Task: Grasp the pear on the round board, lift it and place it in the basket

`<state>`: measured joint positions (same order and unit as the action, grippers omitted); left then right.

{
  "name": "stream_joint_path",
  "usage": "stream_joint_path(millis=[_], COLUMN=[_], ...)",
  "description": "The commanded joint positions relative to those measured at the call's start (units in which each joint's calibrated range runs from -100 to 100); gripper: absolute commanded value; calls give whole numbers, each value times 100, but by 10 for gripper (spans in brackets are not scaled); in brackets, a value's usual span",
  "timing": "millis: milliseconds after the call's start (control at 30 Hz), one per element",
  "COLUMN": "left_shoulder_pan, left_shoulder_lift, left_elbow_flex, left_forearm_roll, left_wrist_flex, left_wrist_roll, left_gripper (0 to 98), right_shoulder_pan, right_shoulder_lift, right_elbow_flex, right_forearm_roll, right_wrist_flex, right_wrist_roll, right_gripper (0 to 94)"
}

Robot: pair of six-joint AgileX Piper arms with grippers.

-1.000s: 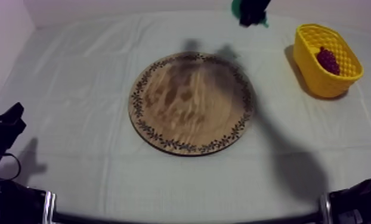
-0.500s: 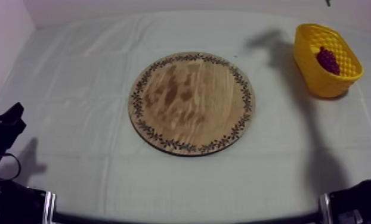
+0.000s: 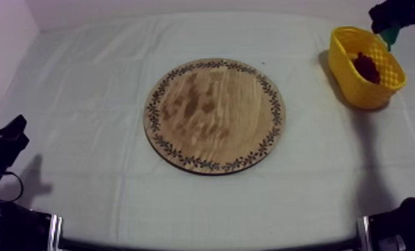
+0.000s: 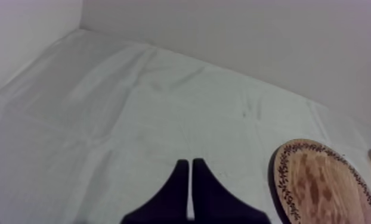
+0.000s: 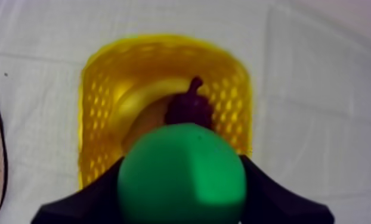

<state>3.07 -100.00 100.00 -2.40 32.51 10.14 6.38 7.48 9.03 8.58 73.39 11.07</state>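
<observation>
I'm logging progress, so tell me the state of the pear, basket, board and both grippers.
pear, held in the right gripper by the yellow basket, not yet inside.
yellow basket, upright, grapes inside.
wooden board, lying flat, no fruit on it.
right gripper, shut on the pear.
left gripper, shut on nothing.

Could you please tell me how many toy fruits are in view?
3: the pear, gripped by the right pincer over the yellow basket; a bunch of grapes and what looks like a banana inside it. More may lie hidden underneath.
</observation>
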Motion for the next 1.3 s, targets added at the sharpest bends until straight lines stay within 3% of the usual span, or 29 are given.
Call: stream_joint_path(millis=[0, 267, 600, 767, 1267], left_shoulder_pan=[1, 1, 1, 1, 1], left_shoulder_lift=[0, 0, 0, 0, 0], left_elbow_flex=[0, 0, 0, 0, 0], left_forearm_roll=[-2, -2, -2, -2, -2], left_wrist_flex=[-1, -1, -1, -1, -1], left_wrist_roll=[-1, -1, -1, -1, -1], left_gripper=[1, 1, 1, 1, 1], right_shoulder_pan=[7, 54, 28, -7, 160], right_shoulder_lift=[25, 505, 1192, 1258, -1188], right_elbow_flex=[525, 966, 672, 553, 1789], right_forearm_roll=[11, -37, 3, 11, 237], right_wrist_flex=[-98, -590, -1080, -1279, -2050], right_wrist_roll=[-68, -318, -401, -381, -380], right_gripper=[440, 468, 620, 633, 570])
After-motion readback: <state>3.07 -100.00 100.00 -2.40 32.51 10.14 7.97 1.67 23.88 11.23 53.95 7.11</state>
